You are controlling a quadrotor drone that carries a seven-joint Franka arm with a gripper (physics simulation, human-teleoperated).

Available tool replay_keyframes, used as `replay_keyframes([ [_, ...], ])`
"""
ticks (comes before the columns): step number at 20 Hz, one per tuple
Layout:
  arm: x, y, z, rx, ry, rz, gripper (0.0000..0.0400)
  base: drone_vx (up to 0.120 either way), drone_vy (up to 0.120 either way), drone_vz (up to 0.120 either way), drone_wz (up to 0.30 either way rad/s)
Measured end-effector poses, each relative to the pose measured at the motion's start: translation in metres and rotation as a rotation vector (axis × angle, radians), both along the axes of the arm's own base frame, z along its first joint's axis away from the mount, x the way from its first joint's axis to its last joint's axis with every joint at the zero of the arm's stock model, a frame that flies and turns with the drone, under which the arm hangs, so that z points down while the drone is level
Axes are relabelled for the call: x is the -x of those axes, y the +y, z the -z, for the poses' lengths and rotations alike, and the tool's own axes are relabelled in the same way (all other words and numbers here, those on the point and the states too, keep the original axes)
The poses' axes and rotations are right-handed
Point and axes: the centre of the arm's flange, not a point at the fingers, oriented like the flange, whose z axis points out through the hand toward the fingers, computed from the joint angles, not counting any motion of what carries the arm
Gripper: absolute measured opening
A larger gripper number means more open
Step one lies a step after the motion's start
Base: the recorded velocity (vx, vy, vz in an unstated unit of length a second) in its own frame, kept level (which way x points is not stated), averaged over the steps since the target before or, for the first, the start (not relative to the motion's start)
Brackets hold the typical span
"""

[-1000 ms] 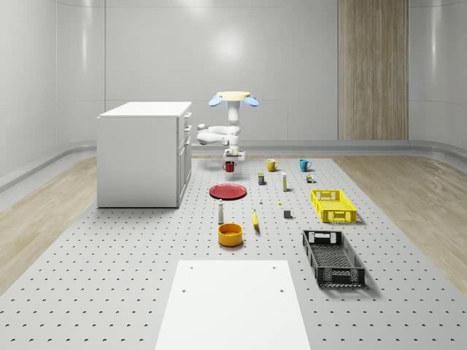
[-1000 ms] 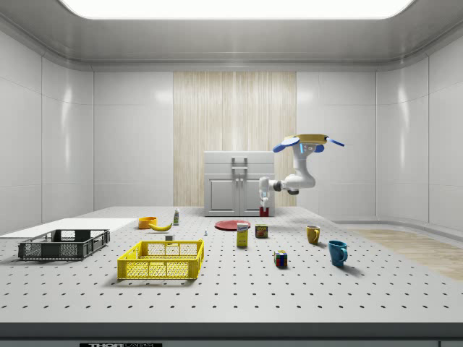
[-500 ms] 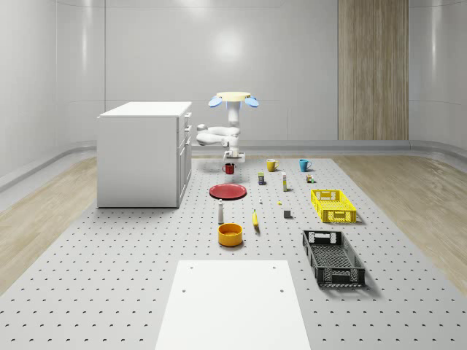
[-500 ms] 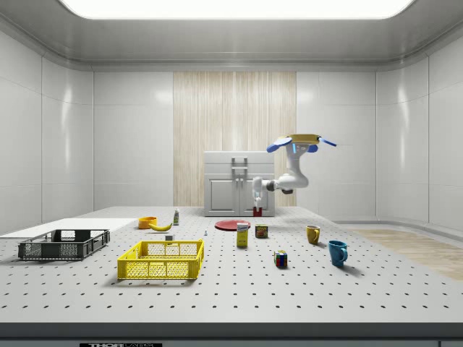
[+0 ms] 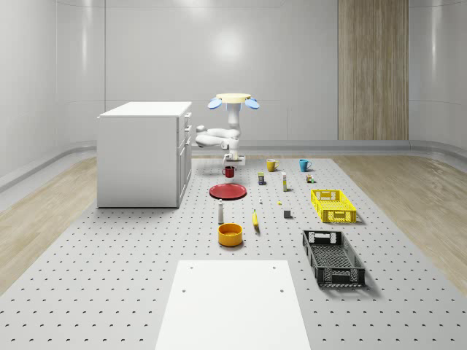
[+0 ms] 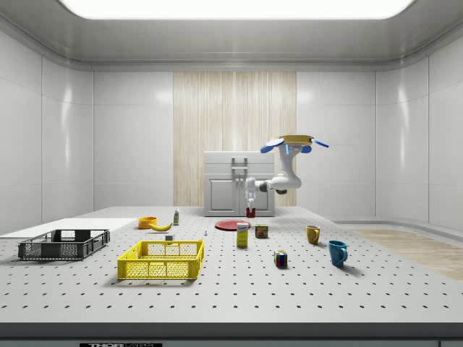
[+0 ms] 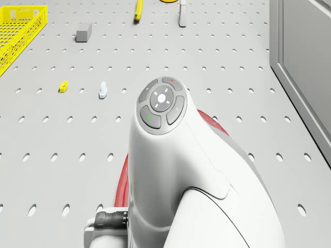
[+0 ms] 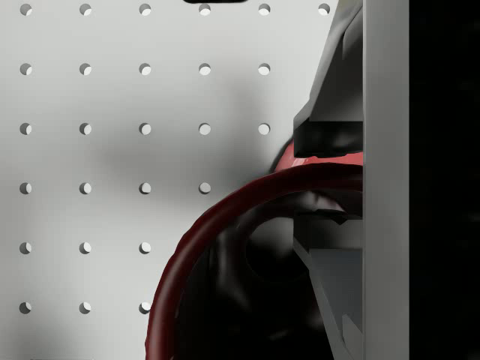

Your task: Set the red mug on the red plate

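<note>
The red mug [image 5: 229, 173] hangs in the air with my gripper [image 5: 230, 166] shut on its rim. In the wrist view the dark red mug rim [image 8: 217, 225] runs between the two fingers [image 8: 330, 135]. The red plate [image 5: 228, 191] lies flat on the perforated floor, below and slightly nearer the camera. From the side, the mug [image 6: 251, 213] is above the right edge of the plate [image 6: 232, 225]. The drone [image 5: 233, 98] hovers above, beside the cabinet, its arm bent downward. Part of the plate [image 7: 123, 181] shows under the arm in the drone view.
A white cabinet [image 5: 142, 153] stands close on the whole-scene view's left. A yellow mug [image 5: 271, 165] and a blue mug [image 5: 303, 165] sit to the right. Nearer the camera are a white bottle [image 5: 220, 211], a banana [image 5: 255, 219], an orange bowl [image 5: 230, 233], a yellow crate [image 5: 333, 205] and a black crate [image 5: 333, 257].
The drone, arm and held mug have shifted toward the side view's left, closer to the plate. In the whole-scene view the mug sits slightly lower.
</note>
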Motion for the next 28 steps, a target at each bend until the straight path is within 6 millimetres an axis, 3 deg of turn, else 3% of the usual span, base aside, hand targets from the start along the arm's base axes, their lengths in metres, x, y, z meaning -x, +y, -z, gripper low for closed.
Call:
replay_keyframes([
  [6,0.0000,0.0000,0.0000,0.000,0.000,0.000,0.0100,0.120,0.000,-0.073,0.000],
  [26,0.0000,0.0000,0.0000,0.000,0.000,0.000,0.0100,0.120,-0.008,0.000,0.000],
  [28,0.0000,0.0000,-0.0001,0.000,0.000,0.000,0.0100,0.000,0.000,0.000,0.000],
])
